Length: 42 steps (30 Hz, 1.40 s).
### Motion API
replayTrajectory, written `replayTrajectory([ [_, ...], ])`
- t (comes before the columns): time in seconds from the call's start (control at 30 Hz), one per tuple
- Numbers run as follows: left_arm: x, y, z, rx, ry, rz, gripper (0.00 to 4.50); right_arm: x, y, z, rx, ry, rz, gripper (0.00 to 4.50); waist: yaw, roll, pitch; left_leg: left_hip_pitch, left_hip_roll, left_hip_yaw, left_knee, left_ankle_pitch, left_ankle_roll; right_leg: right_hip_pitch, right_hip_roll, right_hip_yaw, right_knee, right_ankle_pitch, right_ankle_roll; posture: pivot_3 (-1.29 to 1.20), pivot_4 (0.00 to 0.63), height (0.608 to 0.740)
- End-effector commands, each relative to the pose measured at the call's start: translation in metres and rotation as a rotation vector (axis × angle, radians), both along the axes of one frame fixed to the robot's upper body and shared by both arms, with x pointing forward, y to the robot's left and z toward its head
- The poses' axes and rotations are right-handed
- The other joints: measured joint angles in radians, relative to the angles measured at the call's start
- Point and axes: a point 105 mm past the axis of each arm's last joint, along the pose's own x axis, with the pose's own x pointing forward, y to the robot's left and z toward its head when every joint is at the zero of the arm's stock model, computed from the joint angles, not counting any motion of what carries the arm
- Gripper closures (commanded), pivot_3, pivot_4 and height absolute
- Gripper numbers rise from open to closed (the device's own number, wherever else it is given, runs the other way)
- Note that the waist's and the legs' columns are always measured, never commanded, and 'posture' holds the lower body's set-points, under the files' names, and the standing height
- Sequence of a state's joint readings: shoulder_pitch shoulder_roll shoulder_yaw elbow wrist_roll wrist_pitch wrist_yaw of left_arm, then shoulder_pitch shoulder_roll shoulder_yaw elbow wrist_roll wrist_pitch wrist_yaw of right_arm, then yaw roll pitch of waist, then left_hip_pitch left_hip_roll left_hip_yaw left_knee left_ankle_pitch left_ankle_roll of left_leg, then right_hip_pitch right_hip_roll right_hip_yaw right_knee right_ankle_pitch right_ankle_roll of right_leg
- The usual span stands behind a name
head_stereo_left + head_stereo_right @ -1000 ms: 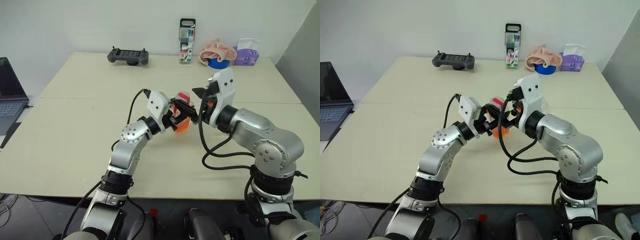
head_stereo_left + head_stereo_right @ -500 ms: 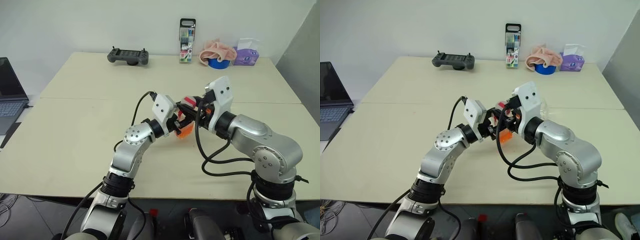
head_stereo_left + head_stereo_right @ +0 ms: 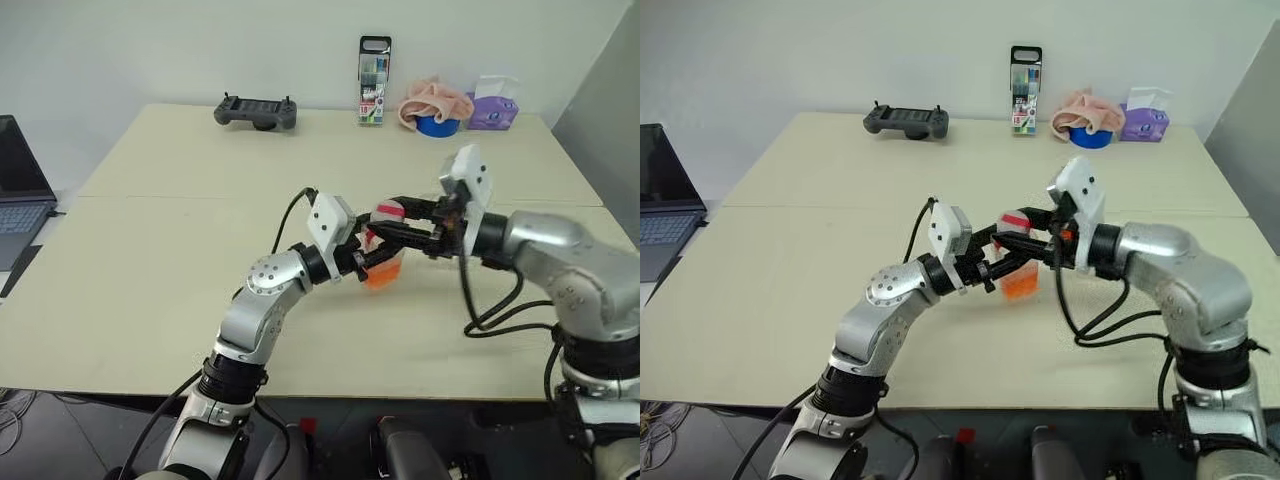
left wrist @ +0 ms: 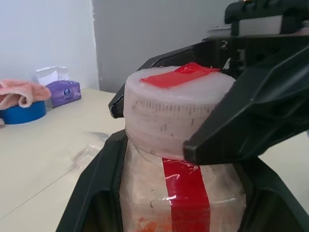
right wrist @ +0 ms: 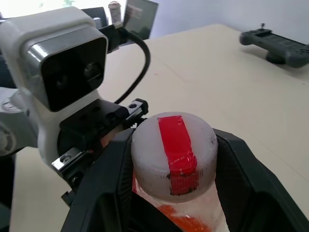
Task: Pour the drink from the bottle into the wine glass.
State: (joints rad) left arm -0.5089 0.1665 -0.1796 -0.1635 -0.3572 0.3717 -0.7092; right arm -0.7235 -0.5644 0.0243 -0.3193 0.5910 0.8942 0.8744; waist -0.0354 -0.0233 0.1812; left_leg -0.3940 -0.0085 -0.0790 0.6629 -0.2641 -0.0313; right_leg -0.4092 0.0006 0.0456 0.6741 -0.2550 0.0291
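Your left hand [image 3: 372, 255] clamped round the body of the bottle [image 3: 384, 250], held above the table [image 3: 150, 250], your right hand [image 3: 392, 228] gripping the bottle's cap [image 5: 173, 151] from the opposite side, orange drink [image 3: 1019, 284] pooled low in the bottle

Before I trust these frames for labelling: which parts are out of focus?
Left wrist view: bottle and cap sharp, tissue box behind soft. Right wrist view: cap sharp, game controller blurred. Left eye view: even light, table crisp.
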Motion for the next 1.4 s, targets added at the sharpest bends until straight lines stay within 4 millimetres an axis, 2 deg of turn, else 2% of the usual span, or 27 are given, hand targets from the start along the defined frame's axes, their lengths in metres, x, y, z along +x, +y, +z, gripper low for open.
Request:
replayTrajectory([
  [0.03,-0.012,-0.016,0.000,-0.004,0.037,-0.085,2.36,-0.032,0.032,0.007,-0.035,-0.100,0.317,2.53,0.003,0.000,0.000,0.000,0.000,-0.001,0.000,0.000,0.000,0.000,0.000,-0.001,0.000,0.000,0.000,0.00,0.150,0.740],
  [0.13,-0.013,-0.016,-0.002,0.001,0.046,-0.090,2.36,-0.026,0.029,0.007,-0.051,-0.138,0.287,2.53,0.004,0.001,0.001,-0.001,0.001,-0.002,0.000,0.000,0.000,0.000,0.000,-0.001,0.000,0.000,0.000,0.00,0.150,0.740],
  [0.2,-0.013,-0.016,-0.003,0.006,0.051,-0.090,2.36,-0.023,0.027,0.017,0.021,-0.159,0.242,2.53,0.004,0.001,0.001,-0.001,0.000,-0.002,0.000,0.000,0.000,0.000,0.000,-0.001,0.000,0.001,-0.001,0.00,0.150,0.740],
  [0.3,-0.011,-0.015,-0.006,0.010,0.059,-0.084,2.36,-0.019,0.022,0.027,0.088,-0.175,0.144,1.50,0.004,0.001,0.001,-0.001,0.000,-0.002,0.000,0.000,0.000,0.000,-0.002,0.000,0.000,0.001,-0.001,0.00,0.150,0.740],
  [0.43,-0.007,-0.014,-0.007,0.017,0.052,-0.068,2.36,-0.016,0.015,0.022,0.073,-0.200,-0.028,0.16,0.010,0.002,0.002,-0.002,0.000,-0.004,0.000,0.000,0.000,0.000,-0.003,-0.002,0.000,0.001,-0.001,0.00,0.150,0.740],
  [0.6,0.007,-0.005,-0.004,0.028,0.020,0.008,2.36,-0.026,-0.001,0.017,0.072,-0.197,-0.330,0.11,0.011,0.002,0.002,-0.003,0.000,-0.005,0.000,0.000,-0.001,-0.001,-0.004,0.000,0.000,0.001,-0.001,0.00,0.150,0.740],
  [0.73,0.017,0.000,-0.003,0.025,0.004,0.051,2.36,-0.036,-0.004,0.010,0.048,-0.176,-0.452,0.11,0.008,0.003,0.002,-0.002,0.000,-0.006,0.000,0.001,-0.001,-0.001,-0.003,0.000,0.000,0.000,0.000,0.00,0.150,0.740],
  [0.93,0.019,-0.004,-0.003,0.024,-0.006,0.032,2.36,-0.024,-0.016,0.008,0.048,-0.139,-0.682,0.11,0.008,0.003,0.002,-0.003,0.000,-0.004,0.000,0.001,-0.002,-0.001,-0.003,0.000,0.000,0.000,0.000,0.00,0.150,0.740],
  [1.07,0.020,-0.006,-0.002,0.024,-0.013,0.024,2.36,-0.020,-0.014,0.003,0.056,-0.111,-0.766,0.11,0.008,0.003,0.002,-0.003,0.000,-0.004,-0.001,0.001,-0.002,-0.002,-0.003,0.000,0.000,0.000,0.000,0.00,0.150,0.740],
  [1.17,0.020,-0.006,-0.003,0.026,-0.015,0.022,2.36,-0.022,-0.006,-0.002,0.058,-0.092,-0.767,0.11,0.007,0.003,0.002,-0.003,0.000,-0.004,-0.001,0.001,-0.002,-0.002,-0.003,-0.001,0.000,0.000,0.000,0.00,0.150,0.740],
  [1.3,0.020,-0.006,-0.004,0.031,-0.016,0.019,2.36,-0.025,0.005,0.001,0.089,-0.086,-0.754,0.11,0.006,0.003,0.002,-0.003,0.000,-0.004,-0.001,0.001,-0.002,-0.002,-0.003,-0.001,0.000,0.000,0.000,0.00,0.150,0.740],
  [1.4,0.019,-0.006,-0.005,0.034,-0.015,0.019,2.36,-0.023,0.007,0.002,0.096,-0.087,-0.784,0.11,0.005,0.003,0.002,-0.003,0.000,-0.004,-0.001,0.001,-0.002,-0.002,-0.003,-0.001,0.000,0.000,0.000,0.00,0.150,0.740],
])
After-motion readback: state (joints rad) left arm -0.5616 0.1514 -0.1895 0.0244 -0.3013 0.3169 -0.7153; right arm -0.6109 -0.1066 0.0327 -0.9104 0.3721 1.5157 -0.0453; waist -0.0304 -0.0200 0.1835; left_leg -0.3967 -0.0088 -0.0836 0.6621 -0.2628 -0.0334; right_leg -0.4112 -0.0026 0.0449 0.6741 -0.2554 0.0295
